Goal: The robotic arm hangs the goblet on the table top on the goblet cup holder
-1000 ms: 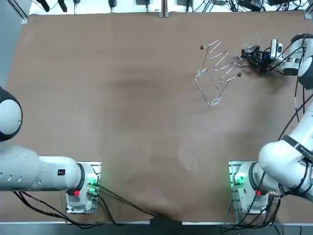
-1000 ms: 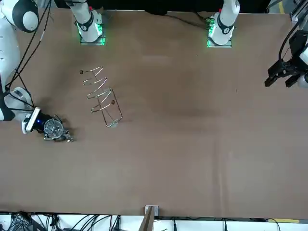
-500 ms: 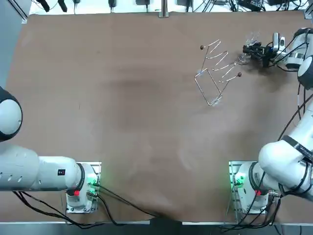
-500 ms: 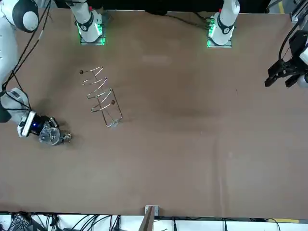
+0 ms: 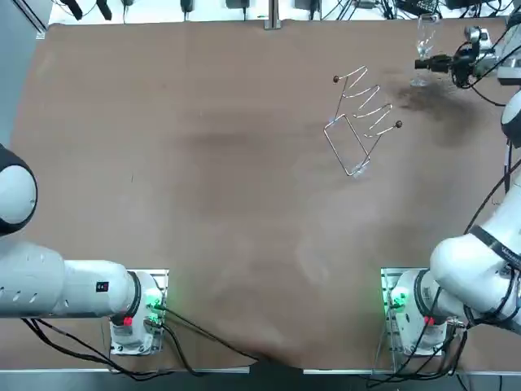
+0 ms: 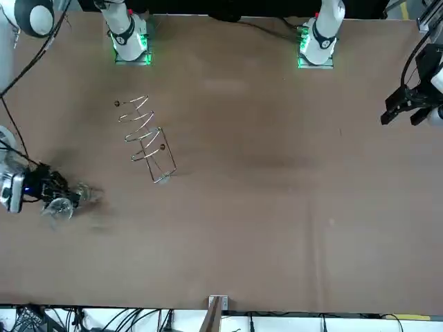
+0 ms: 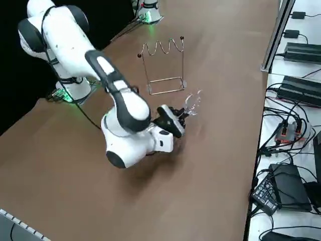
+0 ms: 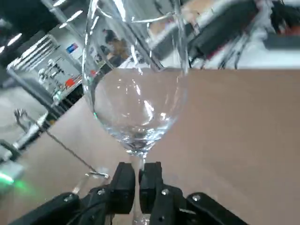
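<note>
Pinching the goblet (image 8: 133, 98) by its stem, the right gripper (image 8: 137, 183) holds it tipped on its side, apparently off the table, near the wire cup holder (image 5: 358, 122). Glass: likely light, rigid, slippery, fragile. The stem is the safest place to grip.

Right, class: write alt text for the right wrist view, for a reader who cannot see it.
The right hand is shut on the stem of a clear goblet, whose empty bowl fills much of the view. Behind it lies the brown table.
</note>
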`<state>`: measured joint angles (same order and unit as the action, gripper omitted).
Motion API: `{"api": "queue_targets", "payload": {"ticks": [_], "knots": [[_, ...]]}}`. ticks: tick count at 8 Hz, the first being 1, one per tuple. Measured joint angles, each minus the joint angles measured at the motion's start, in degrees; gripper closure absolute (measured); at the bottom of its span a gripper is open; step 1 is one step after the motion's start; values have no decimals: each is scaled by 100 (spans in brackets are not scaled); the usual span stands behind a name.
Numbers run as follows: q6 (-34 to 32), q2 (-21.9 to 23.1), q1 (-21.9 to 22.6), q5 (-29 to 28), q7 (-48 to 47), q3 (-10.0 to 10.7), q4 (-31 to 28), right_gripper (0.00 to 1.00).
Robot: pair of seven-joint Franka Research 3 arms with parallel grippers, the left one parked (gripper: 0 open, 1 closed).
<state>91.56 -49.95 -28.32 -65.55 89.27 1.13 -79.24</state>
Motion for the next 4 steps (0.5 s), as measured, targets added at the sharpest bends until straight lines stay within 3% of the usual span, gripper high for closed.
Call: {"api": "queue_targets", "payload": {"ticks": [4], "knots": [[-402, 608, 48, 847, -3918, -23, 16, 91]]}}
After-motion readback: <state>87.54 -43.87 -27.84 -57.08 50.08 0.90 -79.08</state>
